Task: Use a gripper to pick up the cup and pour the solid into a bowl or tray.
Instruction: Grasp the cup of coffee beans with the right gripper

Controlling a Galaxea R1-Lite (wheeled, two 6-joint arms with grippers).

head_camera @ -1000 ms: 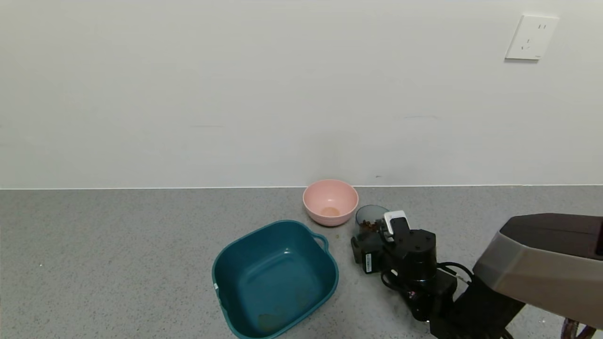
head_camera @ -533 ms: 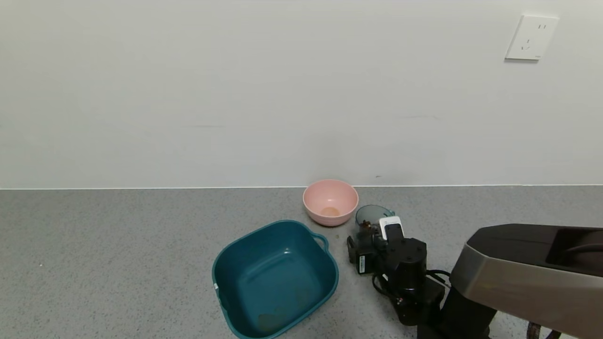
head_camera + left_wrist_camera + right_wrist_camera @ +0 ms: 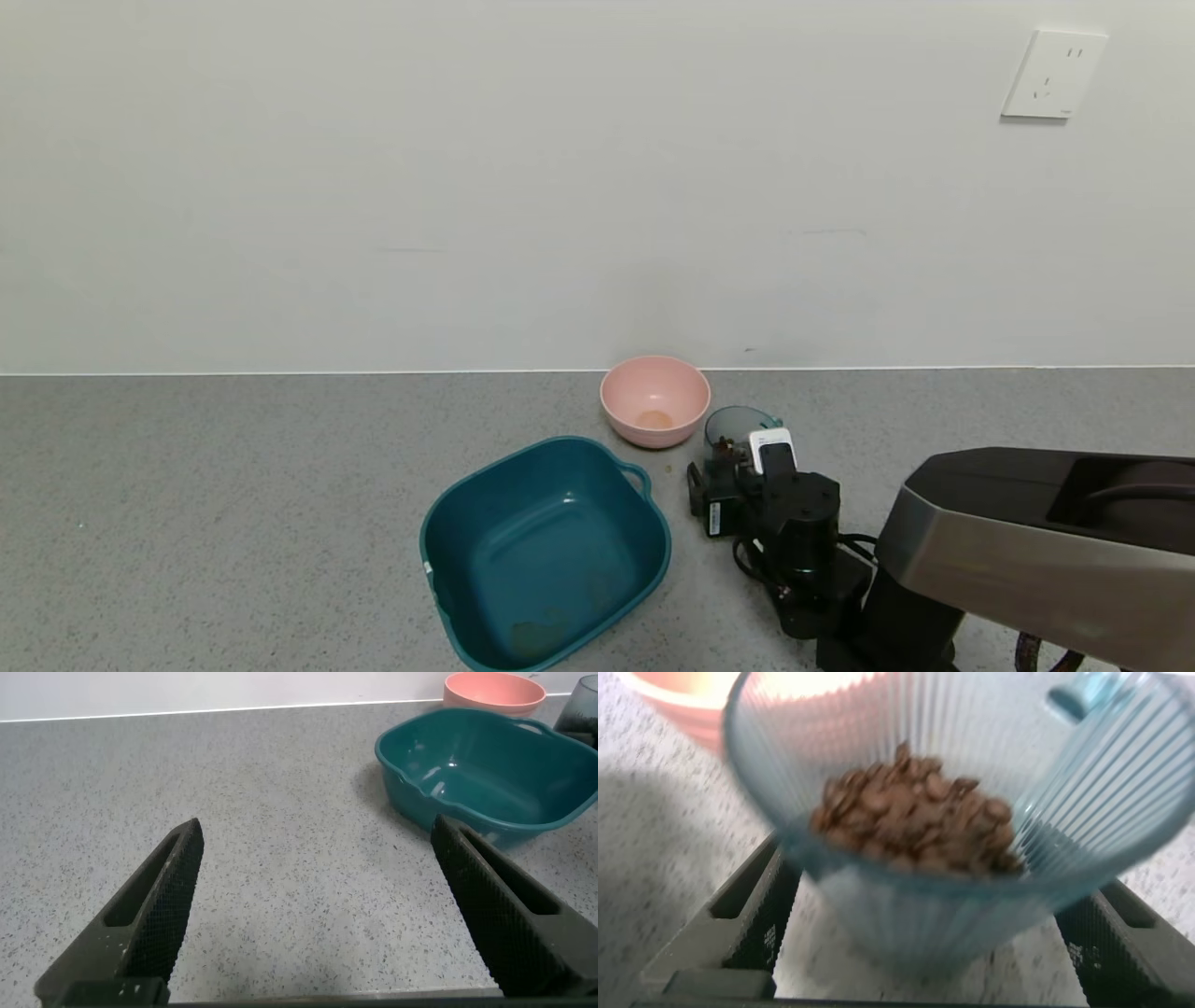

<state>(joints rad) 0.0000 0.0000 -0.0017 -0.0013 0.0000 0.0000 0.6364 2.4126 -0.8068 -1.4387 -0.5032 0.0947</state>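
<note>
The ribbed blue-grey cup stands on the counter, right of the pink bowl and behind the teal tub's far right corner. It holds brown bean-like pieces. My right gripper is low at the cup's near side. In the right wrist view its gripper is open, with one finger on each side of the cup's lower body and a small gap on both sides. The teal handle is on the far rim. My left gripper is open and empty over bare counter, out of the head view.
The round pink bowl sits near the wall, just left of the cup. The tub, pink bowl and cup show far off in the left wrist view. A wall socket is at upper right.
My right arm has moved forward and left, bringing its gripper lower and closer around the cup. The cup, tub and pink bowl have not moved.
</note>
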